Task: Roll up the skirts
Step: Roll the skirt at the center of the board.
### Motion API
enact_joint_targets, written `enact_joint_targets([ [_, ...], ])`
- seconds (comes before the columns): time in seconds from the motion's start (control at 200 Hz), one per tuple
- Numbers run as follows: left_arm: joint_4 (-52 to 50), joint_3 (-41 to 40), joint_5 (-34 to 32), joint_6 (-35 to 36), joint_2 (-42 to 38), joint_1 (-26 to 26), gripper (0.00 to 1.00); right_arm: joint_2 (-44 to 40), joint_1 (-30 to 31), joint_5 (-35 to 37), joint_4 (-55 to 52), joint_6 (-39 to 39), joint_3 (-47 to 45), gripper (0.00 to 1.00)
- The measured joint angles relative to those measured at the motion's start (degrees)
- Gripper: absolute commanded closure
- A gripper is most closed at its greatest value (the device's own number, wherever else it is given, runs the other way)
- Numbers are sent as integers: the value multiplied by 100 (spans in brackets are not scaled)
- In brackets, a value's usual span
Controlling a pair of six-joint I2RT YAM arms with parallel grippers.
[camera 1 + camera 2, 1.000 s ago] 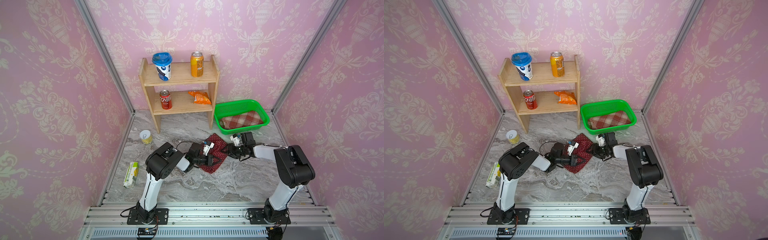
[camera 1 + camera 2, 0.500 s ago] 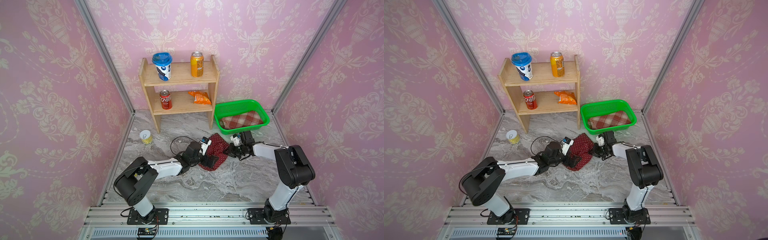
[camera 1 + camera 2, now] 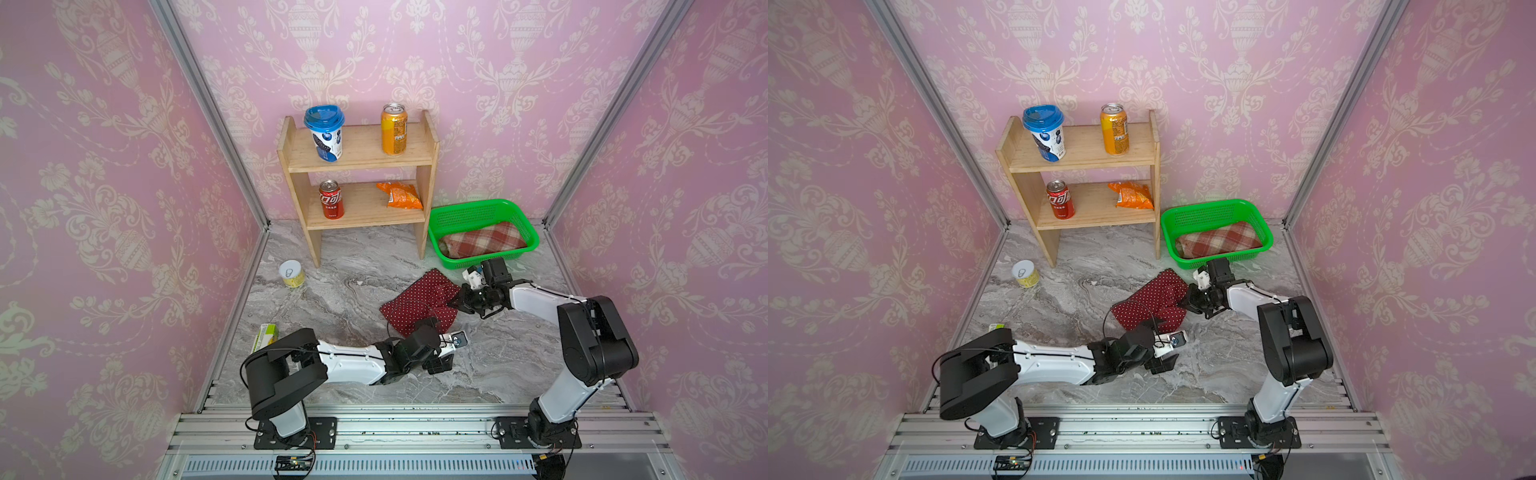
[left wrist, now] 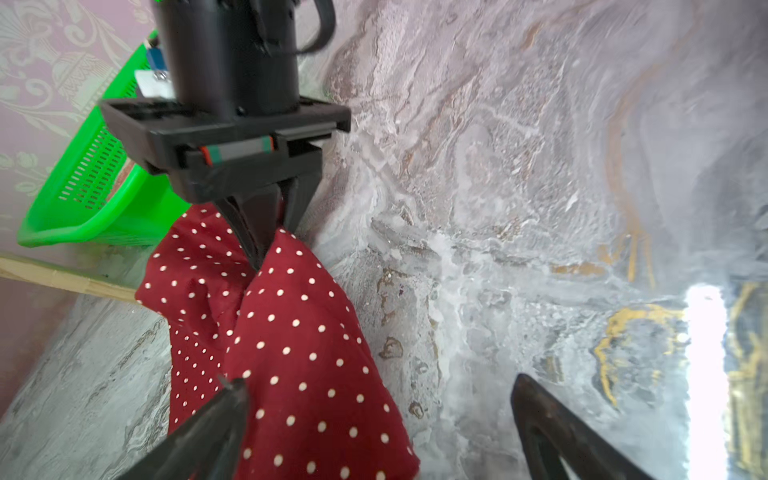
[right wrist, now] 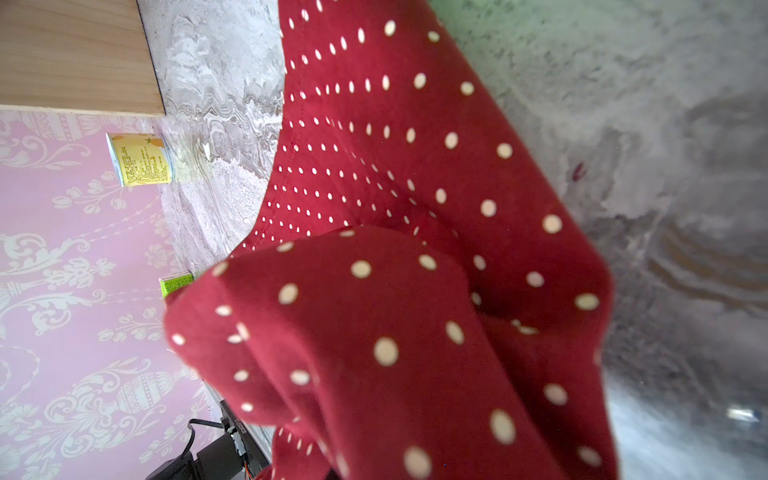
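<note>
Pinching, right hand [image 3: 452, 302]: clenched on a raised fold at the edge of the dotted skirt [image 3: 417, 305]; its wrist view shows cloth bunched right at the fingers.
Idle, left hand [image 3: 441, 365]: released, spread wide, holding nothing. The skirt's near corner lies just ahead of it, with one finger [image 4: 216, 419] over the hem; contact unclear.
Cloth: dotted skirt lies between the two hands, crumpled on the tabletop [image 3: 345, 282], not yet rolled.
Basket [image 3: 478, 205]: holds the plaid skirt [image 3: 484, 241], bundled, beyond the right hand.
Drag risk: one pinch only, far end unpinned, so a pull would likely slide the cloth rather than roll it.
Slip risk: the thin fold may slip out of the pinch.
Skew risk: uneven starts by the hands would give a crooked roll.
</note>
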Motion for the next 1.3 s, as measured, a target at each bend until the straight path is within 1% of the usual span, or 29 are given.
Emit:
enact_joint_targets([
  [0.15,-35,407,-286,151,619,0,3,-87,0,-2,-81,-2,0,100],
  [0.23,-57,704,-498,164,953,0,7,-114,-2,-2,-103,-2,-2,100],
  [0.275,-92,833,-632,166,1088,2,13,-114,-2,-2,-107,-4,-2,100],
  [0.305,-116,898,-726,151,1158,9,22,-114,-2,-2,-116,-17,-2,100],
  [0.355,-214,1014,-852,118,1259,24,49,-114,-2,-4,-140,-26,-2,100],
  [0.395,-267,1086,-970,94,1320,55,65,-114,-9,-9,-151,-48,-2,100],
  [0.44,-339,1150,-1067,74,1360,90,75,-114,-24,-22,-179,-83,-2,100],
  [0.51,-437,1191,-1128,31,1379,149,82,-114,-72,-85,-192,-133,-9,100],
  [0.535,-439,1196,-1128,-24,1379,175,84,-116,-96,-118,-190,-153,-20,94],
  [0.565,-435,1196,-1123,-66,1379,199,85,-120,-127,-151,-188,-166,-48,83],
  [0.655,-372,1134,-968,-223,1360,280,86,-197,-256,-271,-184,-219,-199,41],
  [0.716,-256,964,-667,-404,1244,382,85,-308,-382,-372,-138,-219,-358,17],
  [0.756,-201,828,-417,-557,1119,481,84,-407,-461,-431,-85,-214,-479,6],
  [0.786,-175,734,-188,-673,1027,560,82,-485,-507,-463,-28,-216,-570,1],
  [0.841,-131,577,334,-935,855,734,80,-680,-592,-503,109,-197,-756,0],
  [0.941,-76,457,1224,-1397,682,1008,80,-1058,-621,-522,321,-190,-999,0],
  [1.056,90,446,2236,-1989,667,1261,80,-1414,-688,-586,695,-146,-1276,0],
  [1.196,804,321,3510,-3027,710,1674,81,-1429,-817,-669,1176,-72,-1604,0],
  [1.301,1394,247,4111,-3650,892,1923,81,-1329,-828,-693,1432,7,-1777,0],
])
